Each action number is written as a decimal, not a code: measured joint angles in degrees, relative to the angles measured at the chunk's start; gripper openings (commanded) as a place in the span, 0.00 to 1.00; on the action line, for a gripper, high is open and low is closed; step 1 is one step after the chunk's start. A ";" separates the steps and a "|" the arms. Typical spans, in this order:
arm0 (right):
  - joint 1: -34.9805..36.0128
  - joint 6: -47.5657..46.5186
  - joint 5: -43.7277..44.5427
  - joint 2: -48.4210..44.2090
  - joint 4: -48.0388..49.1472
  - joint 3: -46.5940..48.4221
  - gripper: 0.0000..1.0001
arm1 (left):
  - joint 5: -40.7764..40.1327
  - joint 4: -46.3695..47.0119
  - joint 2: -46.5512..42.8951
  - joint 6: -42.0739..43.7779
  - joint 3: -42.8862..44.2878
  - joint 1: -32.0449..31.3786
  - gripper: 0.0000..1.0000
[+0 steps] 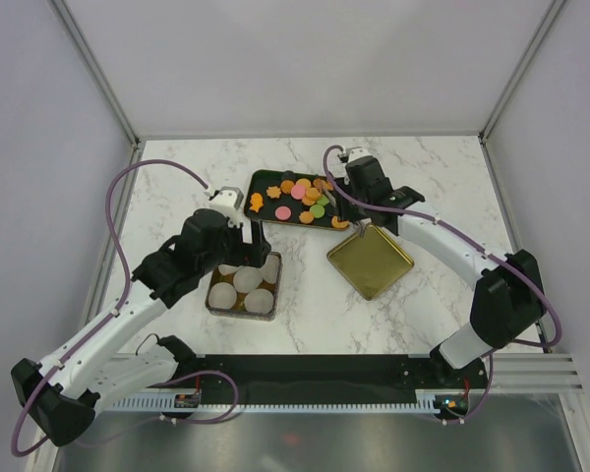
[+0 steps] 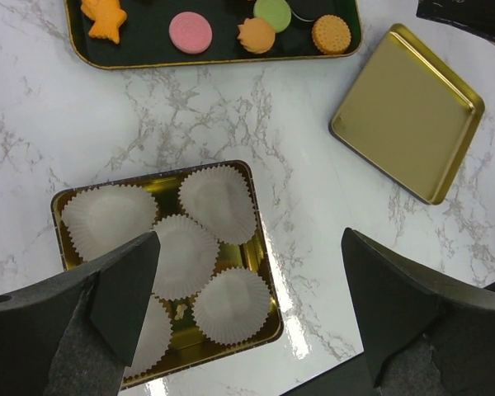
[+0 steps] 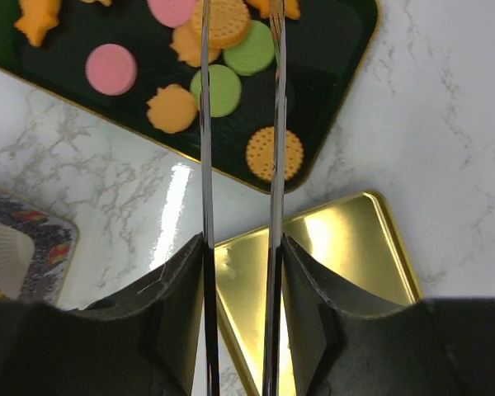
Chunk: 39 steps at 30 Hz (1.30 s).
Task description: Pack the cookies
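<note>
The cookies point(image 1: 303, 195), orange, pink and green, lie on a black tray with a gold rim point(image 1: 265, 177) at the middle back. My right gripper point(image 3: 239, 247) is shut on a pair of metal tongs point(image 3: 205, 165). Their two thin blades reach out over the cookies point(image 3: 219, 89) and run off the top of the right wrist view, so the tips are hidden. In the top view the right gripper point(image 1: 359, 182) hangs over the tray's right end. My left gripper point(image 2: 252, 272) stands wide open with nothing in it, above a gold tin point(image 2: 264, 247) lined with white paper cups point(image 2: 219, 202).
A gold lid point(image 1: 370, 260) lies upside down on the marble to the right of the tin point(image 1: 214, 303) and just in front of the tray. The left arm point(image 1: 192, 258) covers part of the tin from above. White walls close in the table.
</note>
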 measured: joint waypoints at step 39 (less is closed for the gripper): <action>3.37 -0.90 1.20 13.81 -0.79 9.20 0.56 | -4.39 -1.14 0.76 0.02 0.00 0.70 1.00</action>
